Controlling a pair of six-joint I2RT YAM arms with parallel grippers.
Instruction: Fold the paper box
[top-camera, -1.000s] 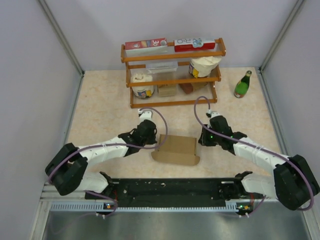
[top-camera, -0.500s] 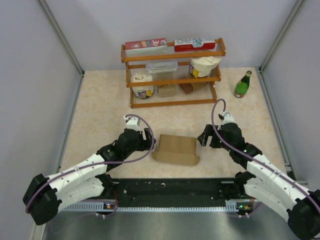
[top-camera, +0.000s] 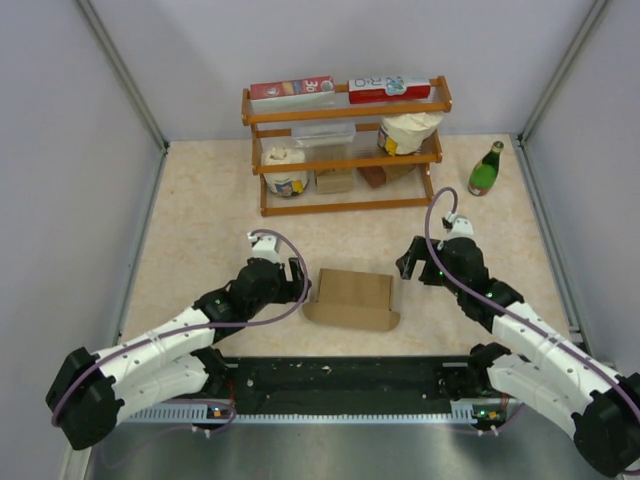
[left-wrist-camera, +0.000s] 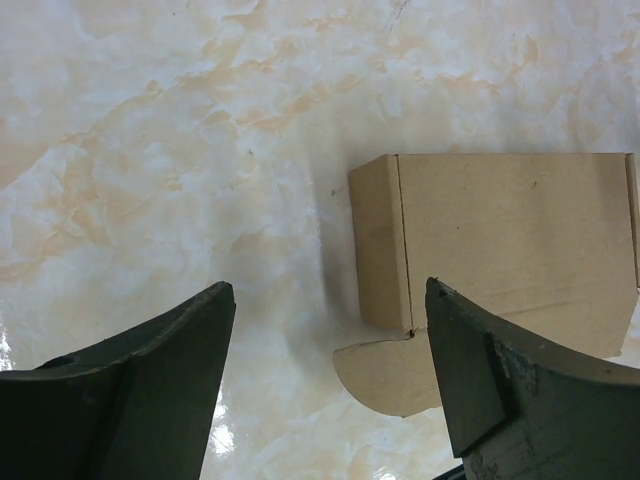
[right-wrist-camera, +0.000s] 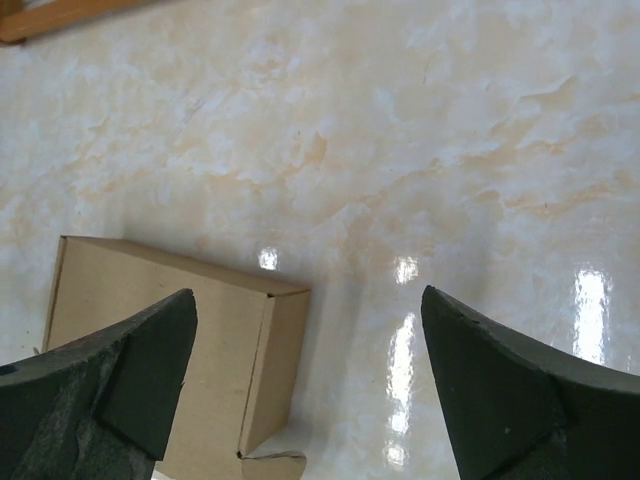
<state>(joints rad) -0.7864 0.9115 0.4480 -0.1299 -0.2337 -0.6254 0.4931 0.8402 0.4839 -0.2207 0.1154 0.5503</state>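
Note:
The paper box (top-camera: 350, 297) lies on the table between my two arms as a closed brown rectangular box, with a rounded flap sticking out flat along its near edge. My left gripper (top-camera: 304, 284) hovers open just off the box's left end. In the left wrist view the box (left-wrist-camera: 510, 235) sits to the right of the gap, and the left gripper (left-wrist-camera: 330, 290) holds nothing. My right gripper (top-camera: 404, 264) stands open off the right end. The right wrist view has the box (right-wrist-camera: 225, 330) at lower left, and the right gripper (right-wrist-camera: 308, 295) is empty.
A wooden rack (top-camera: 345, 205) stands at the back with red-and-white cartons (top-camera: 292, 89), paper rolls and small boxes on its shelves. A green bottle (top-camera: 486, 169) stands at the back right. Grey walls close in both sides, and a black rail (top-camera: 340, 378) runs along the near edge.
Both grippers have gone from nearly shut to wide open. They have drawn back from the ends of the box. The box has not moved.

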